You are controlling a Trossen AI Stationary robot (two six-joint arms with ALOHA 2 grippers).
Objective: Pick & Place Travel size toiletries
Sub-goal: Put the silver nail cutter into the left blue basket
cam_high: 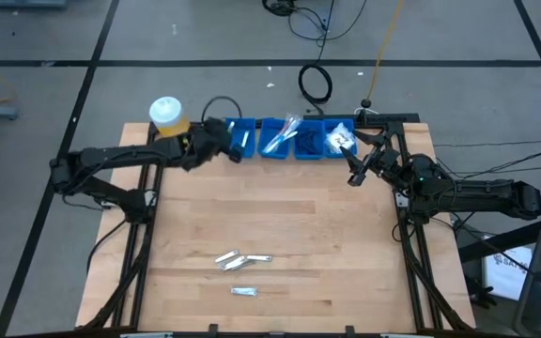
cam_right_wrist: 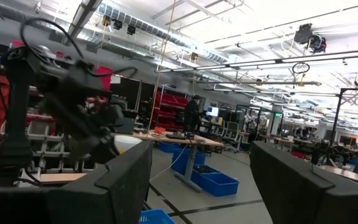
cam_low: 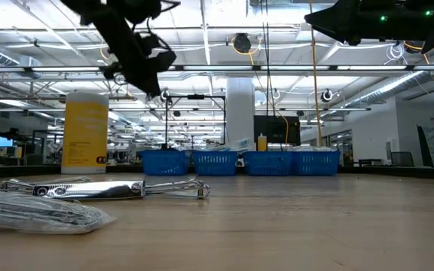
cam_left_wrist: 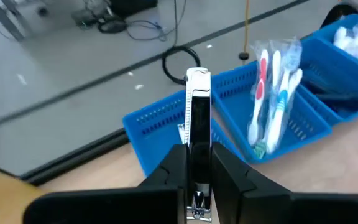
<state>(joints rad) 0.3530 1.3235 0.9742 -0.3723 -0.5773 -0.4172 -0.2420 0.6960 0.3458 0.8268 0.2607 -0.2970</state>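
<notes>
In the left claw (cam_left_wrist: pixel 197 186), a slim silver nail clipper.

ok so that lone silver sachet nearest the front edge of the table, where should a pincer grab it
Grip the lone silver sachet across its narrow middle, coming straight down from above. It lies flat on the table, long axis running left to right, apart from the nail clippers, so fingers have bare wood on both long sides.

My two arms are dark, jointed links with black cables looping off them. The left hand (cam_left_wrist: pixel 197 180) ends in two flat black fingers; the right hand (cam_right_wrist: pixel 201 180) shows broad matte-black fingers. Green indicator lights glow on the right arm at upper right.
</notes>
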